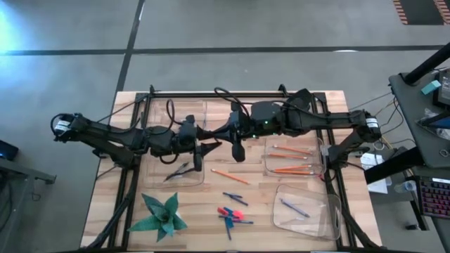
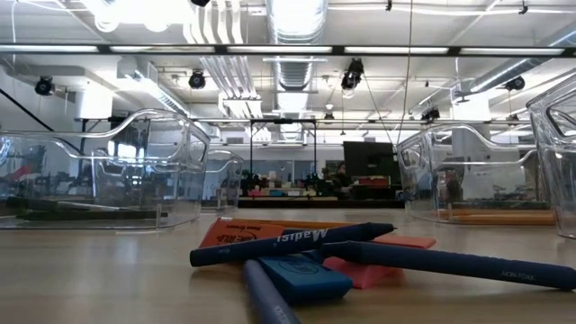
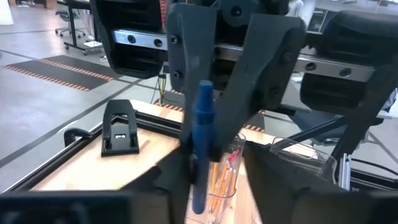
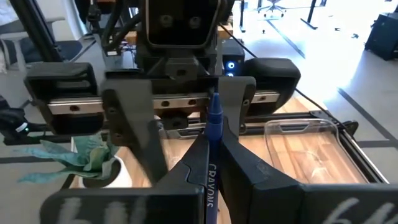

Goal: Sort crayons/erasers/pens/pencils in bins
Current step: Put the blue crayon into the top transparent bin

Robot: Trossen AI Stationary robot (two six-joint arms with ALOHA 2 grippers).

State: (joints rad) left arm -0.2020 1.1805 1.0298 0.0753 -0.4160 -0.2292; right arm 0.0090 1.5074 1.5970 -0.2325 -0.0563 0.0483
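Above the table's middle, my right gripper [image 1: 236, 149] [image 4: 212, 155] is shut on a blue crayon [image 4: 214, 124], which also shows in the left wrist view [image 3: 202, 124]. My left gripper [image 1: 202, 153] [image 3: 214, 162] faces it, open. Its fingers [image 4: 236, 106] stand on either side of the crayon; I cannot tell whether one touches it. An orange pencil [image 1: 230, 176], blue sticks [image 1: 235, 199] and the pink-red eraser [image 2: 382, 270] and blue eraser [image 2: 306, 279] lie loose on the table near its front. My right gripper pinches the blue crayon between its two fingers, on the labelled part [image 4: 211, 183]. The fingers come level from the table's right and lie across the crayon. The crayon stands upright, clear of the table, with its upper end [image 4: 215, 102] above the fingertips.
A bin with orange pencils [image 1: 292, 158] is at the right and a bin with a blue stick [image 1: 306, 211] at the near right. A bin with dark pens [image 1: 179, 169] is at the left, and another bin [image 1: 211, 112] is at the back. A green paper plant [image 1: 163, 214] stands at the near left.
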